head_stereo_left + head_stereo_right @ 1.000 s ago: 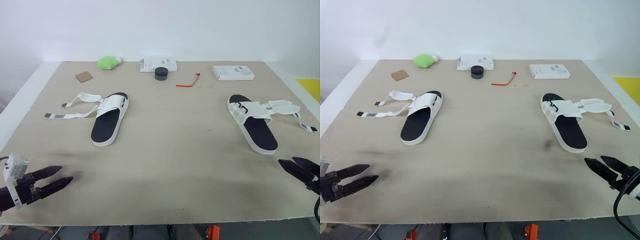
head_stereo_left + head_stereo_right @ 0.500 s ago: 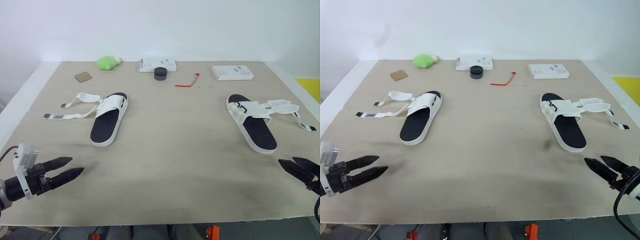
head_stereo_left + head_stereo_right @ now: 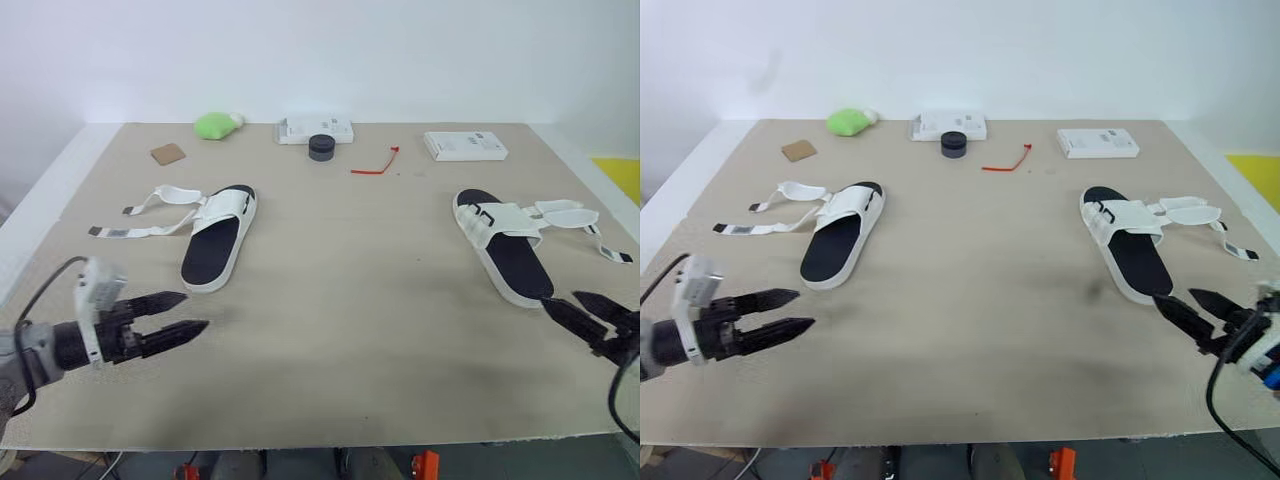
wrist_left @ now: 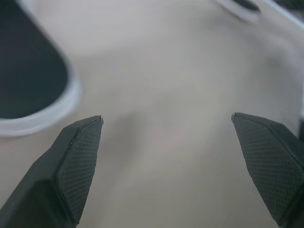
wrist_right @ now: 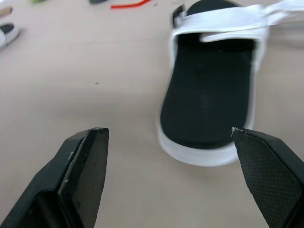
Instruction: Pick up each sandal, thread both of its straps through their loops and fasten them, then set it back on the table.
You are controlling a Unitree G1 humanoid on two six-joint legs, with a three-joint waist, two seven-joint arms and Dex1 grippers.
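Two white sandals with black footbeds lie on the tan table point(image 3: 350, 300), straps unfastened and splayed outward. The left sandal point(image 3: 217, 249) lies at the left, its loose straps point(image 3: 140, 215) trailing further left. The right sandal point(image 3: 505, 255) lies at the right, straps point(image 3: 585, 225) trailing right. My left gripper point(image 3: 178, 314) hovers open just in front of the left sandal's heel point(image 4: 33, 95). Just short of the right sandal's heel point(image 5: 209, 114), my right gripper point(image 3: 572, 306) is open too.
Along the table's far edge sit a green lump point(image 3: 217, 124), a brown card point(image 3: 167, 153), a white box point(image 3: 316, 129) with a dark round tin point(image 3: 321, 146) in front, a red tie point(image 3: 375, 162) and a second white box point(image 3: 465, 146).
My left gripper has moved forward and to the right, from the table's front left corner up close to the left sandal's heel. My right gripper has edged in toward the right sandal's heel.
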